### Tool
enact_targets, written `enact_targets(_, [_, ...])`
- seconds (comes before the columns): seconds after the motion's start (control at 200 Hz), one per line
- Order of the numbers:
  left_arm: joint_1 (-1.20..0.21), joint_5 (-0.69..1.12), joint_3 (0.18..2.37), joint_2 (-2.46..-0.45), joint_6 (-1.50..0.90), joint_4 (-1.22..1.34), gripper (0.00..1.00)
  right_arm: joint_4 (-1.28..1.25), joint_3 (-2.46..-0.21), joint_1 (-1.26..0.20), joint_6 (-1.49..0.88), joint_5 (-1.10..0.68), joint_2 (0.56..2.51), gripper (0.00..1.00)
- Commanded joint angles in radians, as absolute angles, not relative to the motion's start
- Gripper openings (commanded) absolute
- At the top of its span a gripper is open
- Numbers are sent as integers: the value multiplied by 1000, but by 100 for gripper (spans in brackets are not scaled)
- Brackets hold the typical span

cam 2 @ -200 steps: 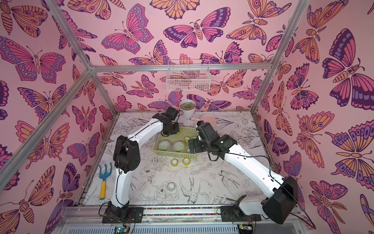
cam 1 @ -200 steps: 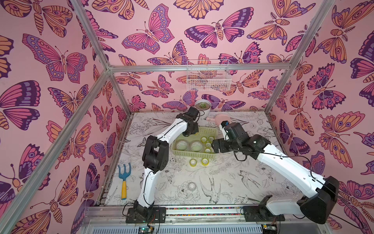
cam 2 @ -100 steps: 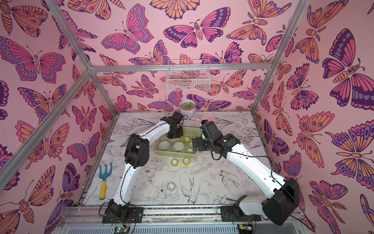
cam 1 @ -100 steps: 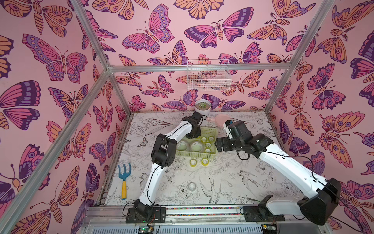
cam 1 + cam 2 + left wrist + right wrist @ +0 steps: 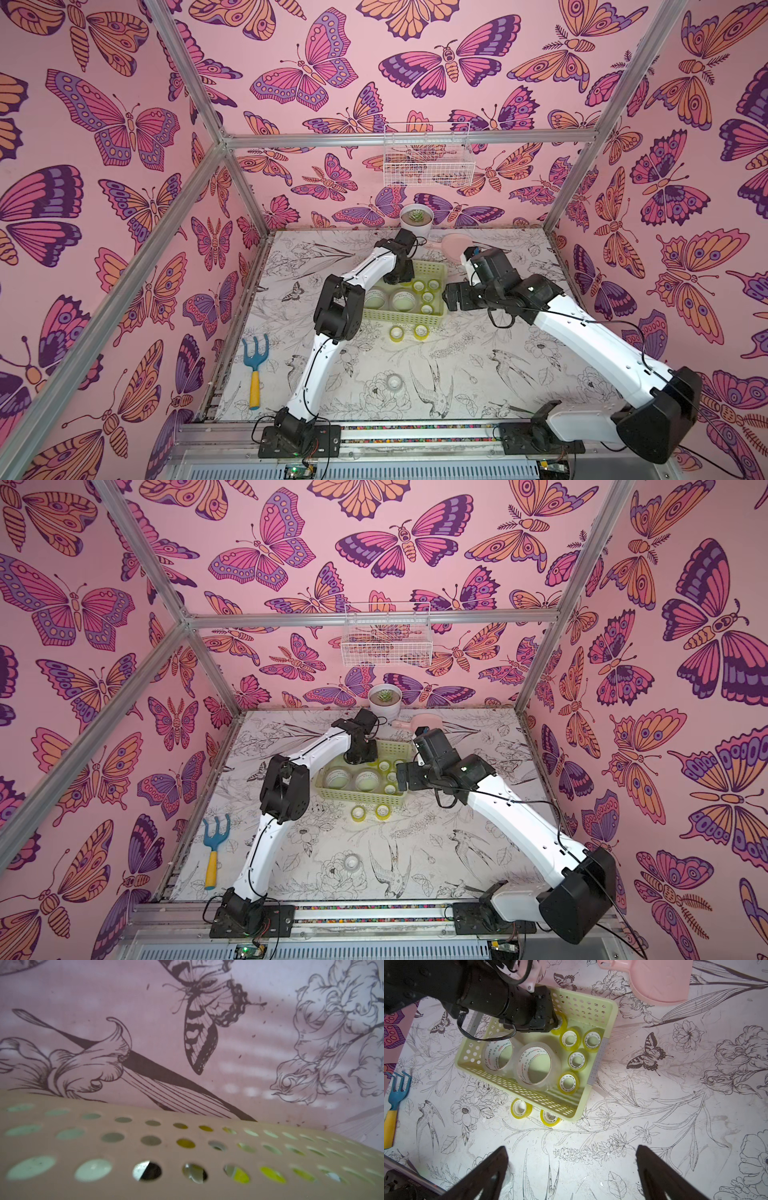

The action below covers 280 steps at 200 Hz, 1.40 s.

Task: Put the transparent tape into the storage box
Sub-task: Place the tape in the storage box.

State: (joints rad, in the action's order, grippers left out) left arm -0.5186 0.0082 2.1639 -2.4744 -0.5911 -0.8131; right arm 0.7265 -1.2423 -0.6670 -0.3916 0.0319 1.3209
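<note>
Lying partly under left tool [image 5: 550,1021]: tape roll [image 5: 562,1026], inside storage box [image 5: 591,1008].

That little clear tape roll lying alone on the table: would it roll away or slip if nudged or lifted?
The clear roll lies flat, hole up, so a nudge would probably slide it, not roll it. It is a small hollow ring, so likely light and stiff enough to pinch. Its clear film looks smooth, so it may slip.

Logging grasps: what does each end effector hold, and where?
Right end effector: open, nothing held. Left end effector: down over a small yellow tape roll in the basket; its fingertips are hidden, so a hold cannot be told.
</note>
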Motion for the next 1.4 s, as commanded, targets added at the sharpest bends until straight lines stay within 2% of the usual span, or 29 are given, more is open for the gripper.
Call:
enact_targets(0.0, [-528,13,2164,-2453,-592,-845,36,730,-1233,-659,-386,14,1314,99])
enact_targets(0.11, [-528,-1,2136,-2398,-592,-845,37,717,-1235,-659,-389,1,1319,99])
enact_targets(0.451, [-535,-26,2011,-2162,-587,-846,49,670,-1239,-658,-398,-74,1338,99])
enact_targets(0.666, [-551,-32,1851,-1990,-599,-843,60,646,-1247,-658,-401,-110,1354,99])
enact_targets(0.881, [-579,-53,1645,-1801,-641,-833,66,612,-1246,-662,-417,-145,1374,99])
enact_targets(0.956, [-591,-65,1569,-1739,-659,-833,78,598,-1244,-669,-426,-152,1382,99])
enact_targets(0.982, [-594,-68,1545,-1719,-666,-833,88,593,-1244,-672,-428,-153,1386,99])
enact_targets(1.007, [-598,-70,1521,-1700,-671,-833,91,589,-1244,-674,-430,-156,1389,99])
enact_targets(1.197, [-635,-87,1344,-1562,-740,-832,92,571,-1253,-705,-442,-164,1423,99])
enact_targets(1.267, [-655,-107,1281,-1521,-778,-830,100,569,-1257,-718,-445,-166,1434,99])
enact_targets(1.397, [-683,-112,1170,-1466,-843,-810,100,568,-1262,-740,-447,-166,1449,99])
